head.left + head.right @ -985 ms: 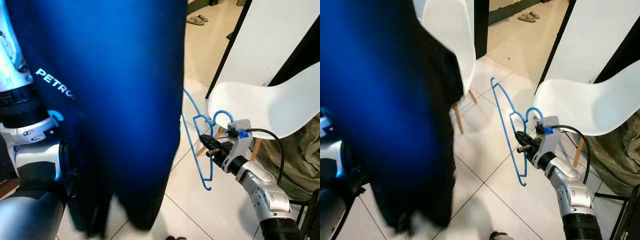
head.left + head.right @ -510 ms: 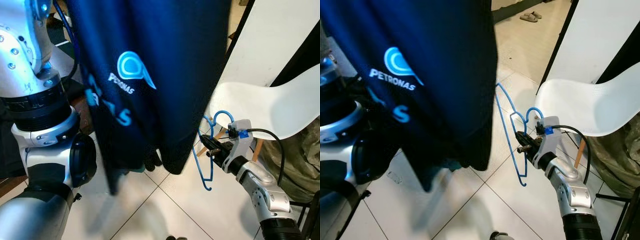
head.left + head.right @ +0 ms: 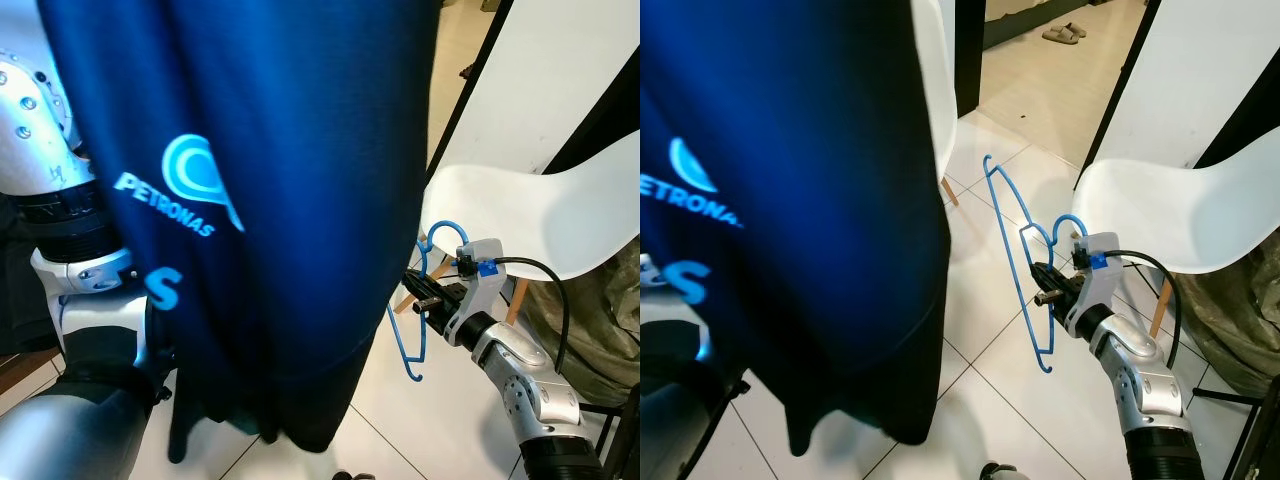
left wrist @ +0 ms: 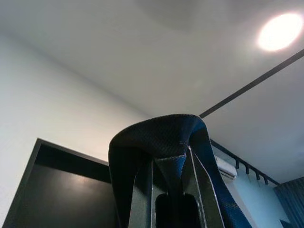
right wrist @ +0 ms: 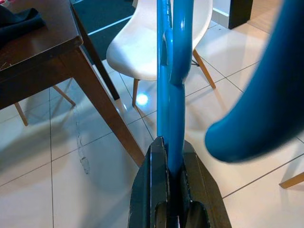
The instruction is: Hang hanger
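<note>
Blue wire hanger (image 3: 1017, 262) is pinched tight in the right gripper (image 3: 1042, 285) over the tiled floor (image 3: 985, 340); left gripper (image 4: 173, 190) is clamped on the dark blue shirt (image 3: 260, 200), held up high.

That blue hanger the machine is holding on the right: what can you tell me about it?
The blue hanger is a thin frame, plastic or coated wire by its look, with a curled hook at its top and a small upturned tip at its low end. It is bare: no garment on it. The right gripper is shut on it near the hook, its black fingers pinching the bar between them. It hangs tilted in the air above the tiled floor, beside a white chair, touching nothing else.
</note>
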{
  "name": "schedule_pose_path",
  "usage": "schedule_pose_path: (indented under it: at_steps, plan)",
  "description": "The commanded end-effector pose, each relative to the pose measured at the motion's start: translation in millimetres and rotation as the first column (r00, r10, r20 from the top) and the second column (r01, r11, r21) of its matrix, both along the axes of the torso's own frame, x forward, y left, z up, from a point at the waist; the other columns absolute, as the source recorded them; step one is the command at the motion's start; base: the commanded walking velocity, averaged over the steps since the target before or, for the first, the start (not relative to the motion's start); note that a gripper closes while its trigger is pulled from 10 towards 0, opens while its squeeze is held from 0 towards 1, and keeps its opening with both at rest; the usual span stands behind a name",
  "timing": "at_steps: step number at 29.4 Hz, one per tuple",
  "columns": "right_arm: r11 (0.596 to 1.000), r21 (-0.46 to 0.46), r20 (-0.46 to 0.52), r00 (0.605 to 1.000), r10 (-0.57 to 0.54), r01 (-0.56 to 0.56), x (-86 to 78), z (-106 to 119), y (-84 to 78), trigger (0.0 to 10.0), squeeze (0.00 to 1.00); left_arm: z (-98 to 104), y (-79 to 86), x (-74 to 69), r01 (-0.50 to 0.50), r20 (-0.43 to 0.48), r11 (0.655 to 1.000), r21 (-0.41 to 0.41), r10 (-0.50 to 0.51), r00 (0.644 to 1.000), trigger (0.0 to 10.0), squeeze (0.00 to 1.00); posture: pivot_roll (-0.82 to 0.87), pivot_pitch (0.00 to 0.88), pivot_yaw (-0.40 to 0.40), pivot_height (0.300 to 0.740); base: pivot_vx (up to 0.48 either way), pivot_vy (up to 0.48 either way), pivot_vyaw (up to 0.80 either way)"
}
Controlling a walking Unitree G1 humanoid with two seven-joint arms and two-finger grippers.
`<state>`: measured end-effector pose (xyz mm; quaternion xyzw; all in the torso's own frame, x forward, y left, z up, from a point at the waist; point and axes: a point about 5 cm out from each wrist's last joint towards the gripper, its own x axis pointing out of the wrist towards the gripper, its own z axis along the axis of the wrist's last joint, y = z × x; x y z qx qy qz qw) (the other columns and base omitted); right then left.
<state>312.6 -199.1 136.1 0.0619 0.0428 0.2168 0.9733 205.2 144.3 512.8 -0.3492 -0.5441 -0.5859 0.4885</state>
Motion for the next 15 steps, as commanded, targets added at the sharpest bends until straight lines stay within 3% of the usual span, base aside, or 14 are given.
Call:
schedule_pose_path:
  at_steps: [1,9,11,12,15]
  plan:
    - [1.0,0.021,0.0,1.0,-0.008,0.008,-2.8,0.0,-2.0,10.0,0.0,4.6,1.1,-9.6,0.021,0.047,1.0,-0.02,-0.02,0.999,10.0,0.0,-0.03,0.224,-0.035,0.74,0.0,0.0,0.0]
    - [1.0,0.027,0.008,1.0,-0.01,0.01,-2.9,1.2,-2.1,10.0,0.0,3.2,4.3,-10.1,0.021,0.051,1.0,-0.021,-0.02,0.999,10.0,0.0,-0.02,0.223,-0.032,0.74,0.0,0.0,0.0]
    - [1.0,0.027,0.01,1.0,-0.013,0.013,-2.9,1.1,-2.6,10.0,0.0,-8.3,10.4,3.5,-0.044,-0.014,0.999,-0.018,0.044,0.999,10.0,0.0,-0.02,0.209,-0.026,0.74,0.0,0.0,0.0]
    - [1.0,0.023,0.004,1.0,-0.015,0.015,-2.7,0.0,-2.6,10.0,0.0,-23.0,6.7,20.1,-0.145,-0.088,0.988,0.047,0.148,0.985,10.0,0.0,-0.02,0.202,-0.019,0.74,0.0,0.0,0.0]
    - [1.0,0.021,-0.001,1.0,-0.016,0.016,-2.6,-0.9,-2.5,10.0,0.0,-34.2,3.8,31.3,-0.209,-0.134,0.973,0.102,0.221,0.966,10.0,0.0,-0.02,0.202,-0.019,0.74,0.0,0.0,0.0]
